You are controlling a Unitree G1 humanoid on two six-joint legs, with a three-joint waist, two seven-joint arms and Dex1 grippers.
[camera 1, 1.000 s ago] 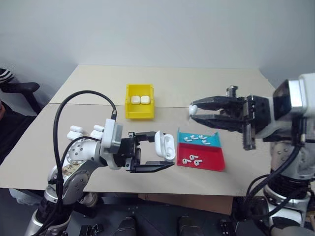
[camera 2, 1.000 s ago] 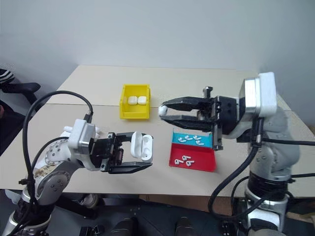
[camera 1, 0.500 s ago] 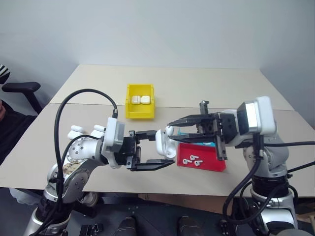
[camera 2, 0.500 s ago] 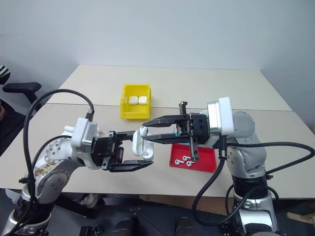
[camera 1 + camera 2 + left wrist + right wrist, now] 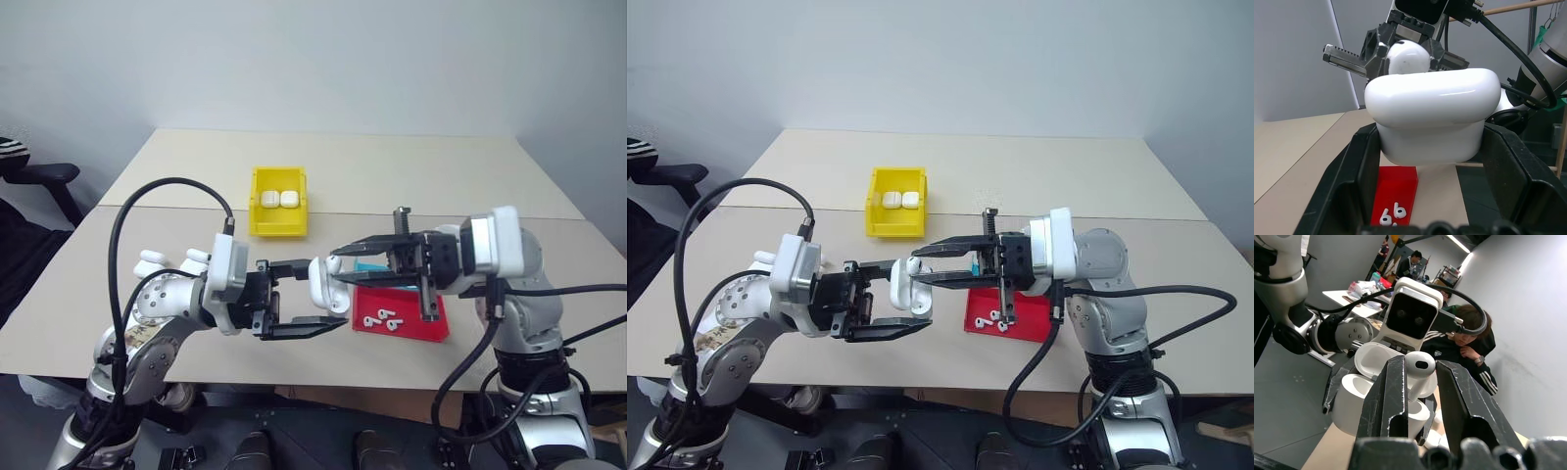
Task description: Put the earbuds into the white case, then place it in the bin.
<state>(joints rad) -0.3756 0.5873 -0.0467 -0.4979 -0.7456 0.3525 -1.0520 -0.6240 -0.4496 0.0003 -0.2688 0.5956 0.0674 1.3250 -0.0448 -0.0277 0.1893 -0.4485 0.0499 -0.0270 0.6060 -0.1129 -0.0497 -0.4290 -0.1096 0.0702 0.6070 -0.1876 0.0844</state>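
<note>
Since a second ago the right gripper (image 5: 335,271) has swung down and inward from over the trays, and its tips now sit at the open white case (image 5: 326,284). Its two fingers are clamped on a single earbud (image 5: 1418,369), which the right wrist view shows plainly, its rounded head up between the fingers (image 5: 1392,396) just above the open case; from the head camera the earbud is only a small white spot at the fingertips. The left gripper (image 5: 312,297) has kept its place and holds the case with its fingers closed on the case's body, well above the table (image 5: 176,166). The left wrist view shows the case's rounded underside wedged between the black fingers (image 5: 1347,186), with the earbud and the right gripper's toothed fingers just behind it. Below them, that view also catches two earbuds lying on the red tray (image 5: 1398,188). The head camera shows the red tray beside a blue tray (image 5: 367,266) largely hidden by the right gripper. Farther back on the table stands the yellow bin (image 5: 277,230), already holding two closed white cases (image 5: 276,199) side by side. A person (image 5: 1469,350) sits in the background of the right wrist view.
</note>
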